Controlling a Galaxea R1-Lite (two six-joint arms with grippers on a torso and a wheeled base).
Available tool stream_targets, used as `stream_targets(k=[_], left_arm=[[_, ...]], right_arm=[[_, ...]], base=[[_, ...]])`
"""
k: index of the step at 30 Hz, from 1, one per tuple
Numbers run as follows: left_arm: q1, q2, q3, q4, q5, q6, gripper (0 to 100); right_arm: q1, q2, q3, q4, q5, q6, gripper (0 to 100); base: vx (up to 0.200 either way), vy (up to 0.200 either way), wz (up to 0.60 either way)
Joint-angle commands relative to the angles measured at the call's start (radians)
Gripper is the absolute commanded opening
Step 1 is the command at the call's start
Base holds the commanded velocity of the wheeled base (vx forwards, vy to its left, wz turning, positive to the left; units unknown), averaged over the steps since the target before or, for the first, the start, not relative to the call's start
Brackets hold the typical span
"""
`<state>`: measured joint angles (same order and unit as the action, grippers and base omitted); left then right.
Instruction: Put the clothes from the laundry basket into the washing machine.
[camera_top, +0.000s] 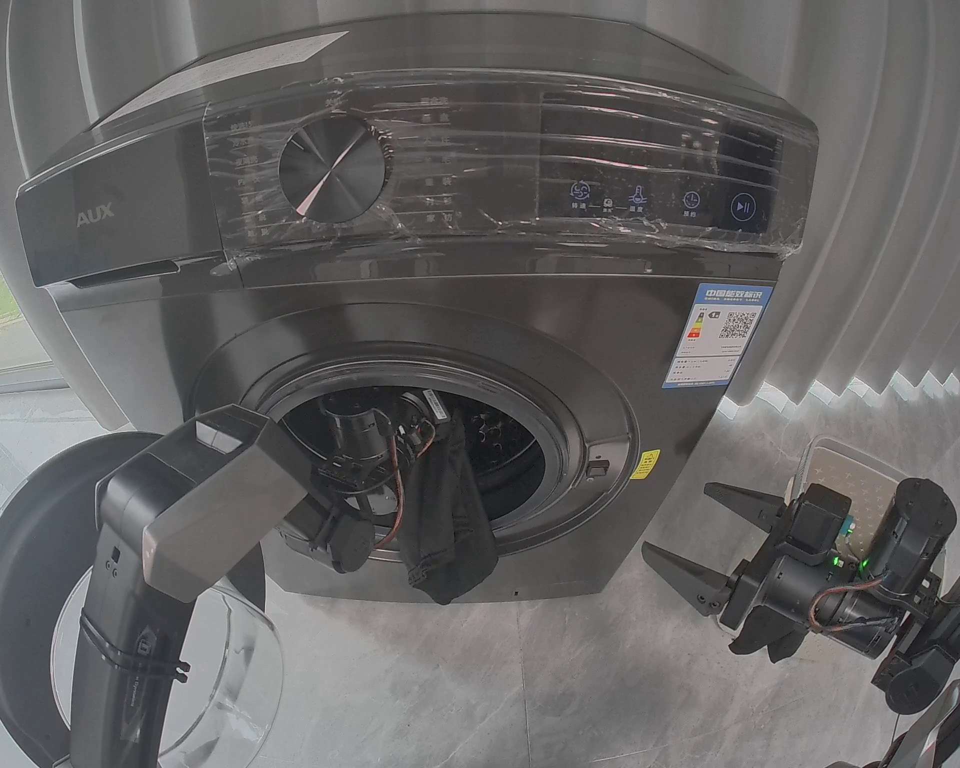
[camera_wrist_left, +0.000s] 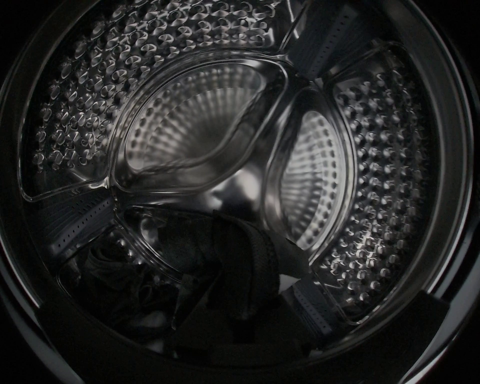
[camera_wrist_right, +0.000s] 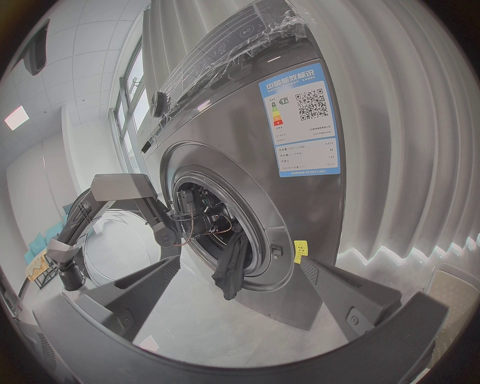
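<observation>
Clothes, one item logged: dark garment (camera_top: 445, 530) draped over the lower lip of the washing machine (camera_top: 400, 300) opening, part of it hanging down the outside front. Running left to right I list: round door (camera_top: 50, 600), swung fully open at the far left; left arm (camera_top: 190, 520), angled up into the opening; left end effector (camera_top: 385, 430), inside the mouth of the drum (camera_wrist_left: 200, 125) just beside the garment, and I cannot tell how it stands or whether it has hold of anything. My left wrist camera shows dark cloth (camera_wrist_left: 240, 265) lying at the drum's bottom. Next, blue-edged label (camera_top: 718, 335) on the machine's front. Right end effector (camera_top: 715, 540), spread wide with nothing in it, hovers over the floor (camera_top: 560, 680). Laundry basket (camera_top: 830, 465), pale plastic, sits at the far right under the right wrist.
</observation>
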<state>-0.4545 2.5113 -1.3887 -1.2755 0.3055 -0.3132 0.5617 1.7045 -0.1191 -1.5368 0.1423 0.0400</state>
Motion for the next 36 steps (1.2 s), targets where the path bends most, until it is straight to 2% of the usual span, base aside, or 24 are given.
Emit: stream_targets(k=[1, 7, 19, 20, 25, 29, 33, 36], left_arm=[[0.028, 0.026, -0.053, 0.025, 0.001, -0.006, 0], [0.053, 0.032, -0.098, 0.051, 0.003, -0.01, 0], [0.045, 0.027, -0.098, 0.056, 0.003, -0.012, 0], [0.045, 0.027, -0.096, 0.058, 0.003, -0.012, 100], [0.043, 0.023, -0.085, 0.047, 0.003, -0.012, 100], [0.028, -0.037, 0.025, 0.079, 0.001, -0.004, 100], [0.016, -0.104, 0.174, 0.179, -0.008, -0.003, 100], [0.002, -0.132, 0.263, 0.188, -0.011, -0.001, 100]], right_arm=[[0.001, 0.003, -0.001, 0.0, 0.0, 0.0, 100], [0.0, 0.003, 0.001, 0.0, 0.0, 0.0, 100], [0.0, 0.001, -0.001, 0.0, 0.0, 0.0, 100], [0.0, 0.001, -0.001, 0.0, 0.0, 0.0, 100], [0.0, 0.001, -0.001, 0.0, 0.0, 0.0, 100], [0.0, 0.001, -0.001, 0.0, 0.0, 0.0, 100], [0.003, 0.004, -0.001, 0.0, 0.0, 0.001, 100], [0.003, 0.004, 0.003, 0.001, 0.0, 0.001, 100]], base=[[0.0, 0.0, 0.0], [0.0, 0.0, 0.0], [0.0, 0.0, 0.0], [0.0, 0.0, 0.0], [0.0, 0.0, 0.0], [0.0, 0.0, 0.0], [0.0, 0.0, 0.0], [0.0, 0.0, 0.0]])
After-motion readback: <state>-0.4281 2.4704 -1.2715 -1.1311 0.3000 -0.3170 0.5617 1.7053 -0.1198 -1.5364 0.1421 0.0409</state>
